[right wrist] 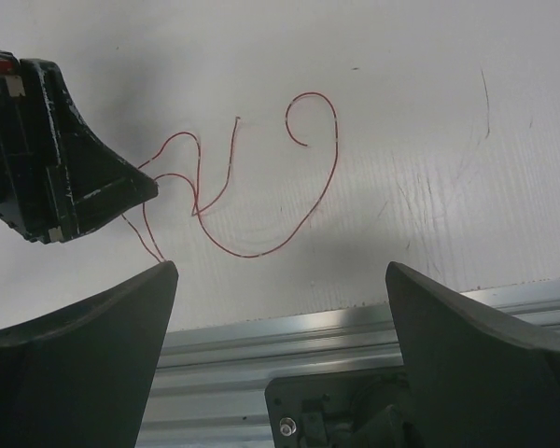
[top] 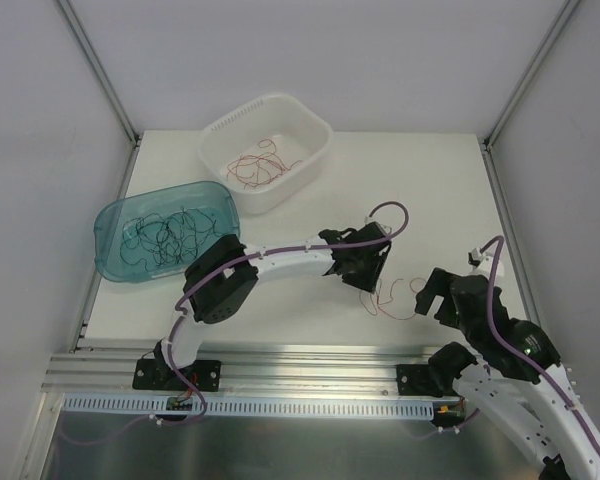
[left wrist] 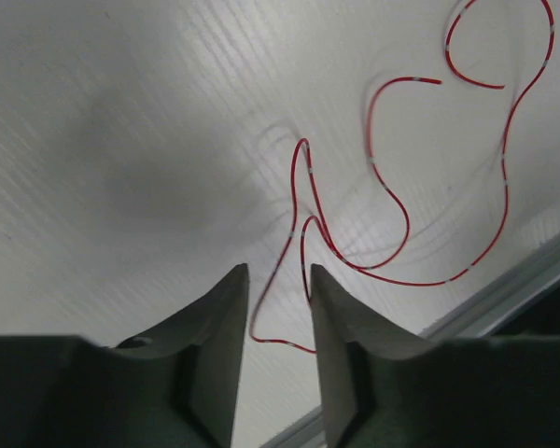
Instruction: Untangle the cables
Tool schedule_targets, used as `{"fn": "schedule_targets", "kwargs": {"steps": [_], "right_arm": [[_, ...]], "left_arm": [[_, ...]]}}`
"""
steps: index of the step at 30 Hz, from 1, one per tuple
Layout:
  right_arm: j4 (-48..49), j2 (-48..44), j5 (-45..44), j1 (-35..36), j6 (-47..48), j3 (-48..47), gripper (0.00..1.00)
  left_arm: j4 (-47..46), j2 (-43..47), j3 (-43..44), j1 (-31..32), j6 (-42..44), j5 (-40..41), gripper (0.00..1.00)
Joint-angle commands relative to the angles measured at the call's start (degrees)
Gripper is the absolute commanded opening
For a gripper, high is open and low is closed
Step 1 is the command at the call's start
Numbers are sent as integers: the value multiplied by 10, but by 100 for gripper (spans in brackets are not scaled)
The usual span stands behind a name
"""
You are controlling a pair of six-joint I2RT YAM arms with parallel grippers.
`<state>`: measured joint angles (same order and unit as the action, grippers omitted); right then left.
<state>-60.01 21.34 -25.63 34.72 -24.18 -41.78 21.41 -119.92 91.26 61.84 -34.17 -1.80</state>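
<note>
At the far left of the table (top: 430, 190) stands a teal bin (top: 105, 215). Inside it lie the black cables (top: 160, 232), thin and curly, spread over its floor. Behind it and a little to the right is a white basket (top: 212, 135), and on its floor we see the red cables (top: 258, 165) in a loose bundle.

Further to the right, the left arm reaches across the middle of the table. The left gripper (left wrist: 278, 294) points down at the surface, near the front edge. Its jaws stand close together but are not fully closed: in the left wrist view we see a narrow gap between the two fingers (left wrist: 215, 336). A single red cable (left wrist: 310, 187) lies loose on the table here, and one of its loops runs into this gap. The gap looks wider than the cable, so we do not see a grip on it; whether a finger already touches the cable, we cannot tell. The rest of this cable curls away to the right over the white surface, just behind the aluminium rail (top: 310, 355).

At the right, the right gripper (right wrist: 282, 269) hangs near the same cable. Its jaws are spread wide and nothing is between them.
</note>
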Motion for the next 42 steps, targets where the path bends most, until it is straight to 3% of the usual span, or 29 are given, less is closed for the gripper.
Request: {"fn": "schedule_targets", "kwargs": {"steps": [1, 3, 4, 5, 16, 25, 28, 33, 40, 42], "right_arm": [[-10, -7, -13, 2, -8, -6, 100], [-9, -10, -12, 2, -8, -5, 100], [-8, -11, -12, 2, -8, -4, 100], [-7, -11, -12, 2, -8, -4, 100], [-2, -23, -14, 2, -6, -1, 100], [0, -17, -12, 2, -3, 0, 100], [1, -14, -12, 2, -3, 1, 100], [2, -7, -10, 2, -1, 1, 100], [2, 2, -9, 2, 1, 0, 100], [2, 3, -9, 3, 1, 0, 100]], "left_arm": [[-1, 2, 11, 4, -6, 33, 28], [-1, 14, 3, 3, 0, 41, 15], [-1, 31, -4, 4, 9, 53, 2], [-2, 42, -8, 3, 13, 63, 0], [5, 253, -38, -47, 105, 131, 0], [13, 336, 66, -218, 151, 68, 0], [12, 328, 115, -274, 157, 61, 0], [11, 276, 174, -342, 187, 135, 0], [-6, 129, 264, -423, 215, 171, 0], [-7, 101, 269, -433, 215, 166, 18]]}}
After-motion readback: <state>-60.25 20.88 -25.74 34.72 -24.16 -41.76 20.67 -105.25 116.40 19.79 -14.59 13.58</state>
